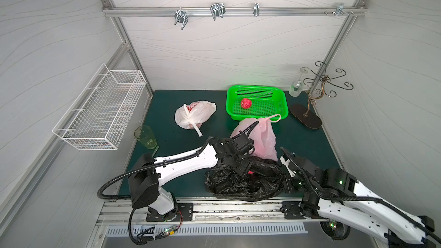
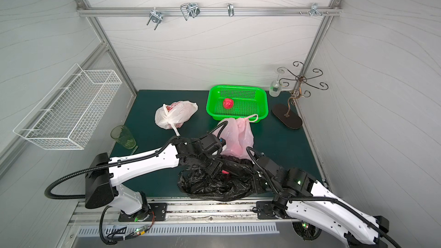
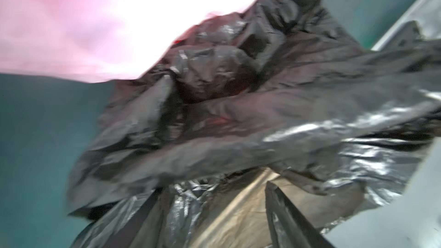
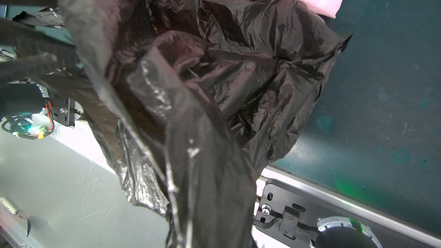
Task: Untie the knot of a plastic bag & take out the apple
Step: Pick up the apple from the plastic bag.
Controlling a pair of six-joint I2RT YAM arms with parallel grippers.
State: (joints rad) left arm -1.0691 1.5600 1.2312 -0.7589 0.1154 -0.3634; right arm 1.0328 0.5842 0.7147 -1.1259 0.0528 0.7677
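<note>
The left gripper [image 1: 242, 169] is seen dipped into the mouth of the black bag [image 1: 236, 187]. In the left wrist view its fingers [image 3: 285, 213] are set apart, with loose film draped across them and nothing pinched. The right gripper [image 1: 286, 183] is clamped flat on a gathered rope of film at the right edge of the black bag, as the right wrist view shows. The knot is judged undone, since the mouth gapes, so the step in hand is read as reaching in for the apple [image 1: 250, 172]. It is glimpsed only as a small red patch just inside that mouth, right beside the left fingertips. For a clean pick, the rim should be held taut and raised from the right so the folds are cleared. The left jaws should be brought down wide around the fruit itself and never closed on film, or the whole sack would be dragged along. A slow, square closing is advised, the fruit being round. The pink bag [image 1: 262, 137] is pressed against the far side of the black bag, and the green basket [image 1: 255, 88] is set well beyond it.
</note>
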